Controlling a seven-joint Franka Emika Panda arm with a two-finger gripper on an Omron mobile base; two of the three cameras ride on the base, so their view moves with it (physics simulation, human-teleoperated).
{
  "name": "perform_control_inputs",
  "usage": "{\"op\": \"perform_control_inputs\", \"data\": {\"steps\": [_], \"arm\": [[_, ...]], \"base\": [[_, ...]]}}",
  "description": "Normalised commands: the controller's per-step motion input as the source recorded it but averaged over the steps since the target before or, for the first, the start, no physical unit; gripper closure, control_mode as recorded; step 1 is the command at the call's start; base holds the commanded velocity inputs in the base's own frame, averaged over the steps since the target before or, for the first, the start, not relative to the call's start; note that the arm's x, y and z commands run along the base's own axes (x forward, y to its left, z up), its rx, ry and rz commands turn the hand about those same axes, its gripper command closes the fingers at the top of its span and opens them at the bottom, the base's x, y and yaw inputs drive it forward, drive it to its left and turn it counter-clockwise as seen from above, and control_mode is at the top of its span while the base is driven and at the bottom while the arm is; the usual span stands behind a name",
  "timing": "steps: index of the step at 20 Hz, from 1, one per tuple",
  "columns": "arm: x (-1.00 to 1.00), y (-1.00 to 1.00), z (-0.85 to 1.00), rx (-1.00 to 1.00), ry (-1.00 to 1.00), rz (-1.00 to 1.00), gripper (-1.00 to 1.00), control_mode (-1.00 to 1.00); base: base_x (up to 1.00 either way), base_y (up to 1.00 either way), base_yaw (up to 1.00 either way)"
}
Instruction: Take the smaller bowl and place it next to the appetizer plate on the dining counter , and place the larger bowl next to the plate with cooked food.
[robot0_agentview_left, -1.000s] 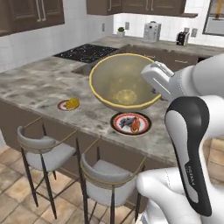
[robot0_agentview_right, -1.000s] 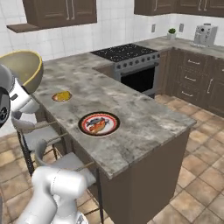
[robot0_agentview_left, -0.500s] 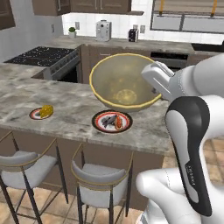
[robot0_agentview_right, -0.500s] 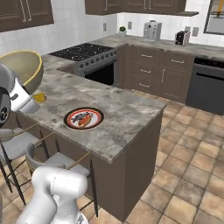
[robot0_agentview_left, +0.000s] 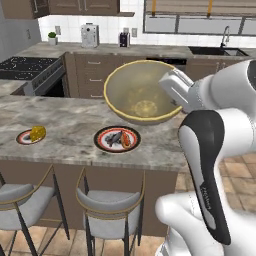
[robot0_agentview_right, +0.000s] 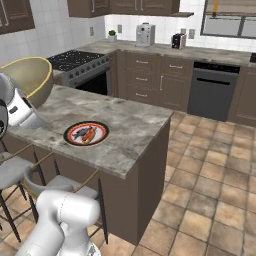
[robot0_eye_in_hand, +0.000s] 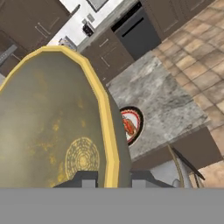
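You're seeing the marbled dining counter (robot0_agentview_left: 75, 135) lying mid-frame in a brown kitchen; your jaws are gripping the olive, gold-rimmed larger bowl (robot0_agentview_left: 137, 95)

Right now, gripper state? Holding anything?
Gripper: shut on the rim of the larger bowl, held up over the dining counter.

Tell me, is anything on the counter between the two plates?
No. In the left base view, bare dining counter lies between the appetizer plate and the plate with cooked food.
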Motion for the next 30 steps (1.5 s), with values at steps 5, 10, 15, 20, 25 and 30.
{"op": "perform_control_inputs", "data": {"steps": [5, 10, 15, 20, 25, 30], "arm": [[0.0, -0.38, -0.13, 0.01, 0.03, -0.02, 1.0, -1.0], [0.0, -0.58, -0.27, 0.12, 0.18, 0.0, 1.0, -1.0], [0.28, -0.37, -0.47, 0.09, 0.18, -0.02, 1.0, -1.0], [0.59, -0.32, -0.46, 0.0, 0.18, -0.1, 1.0, -1.0], [0.56, -0.35, -0.42, 0.0, 0.17, -0.09, 1.0, -1.0], [0.34, -0.37, -0.32, 0.0, 0.16, -0.06, 1.0, -1.0]], "base": [[0.0, 0.0, 0.0], [0.0, 0.0, 0.0], [0.0, 0.0, 0.0], [0.0, 0.0, 0.0], [0.0, 0.0, 0.0], [0.0, 0.0, 0.0]]}}
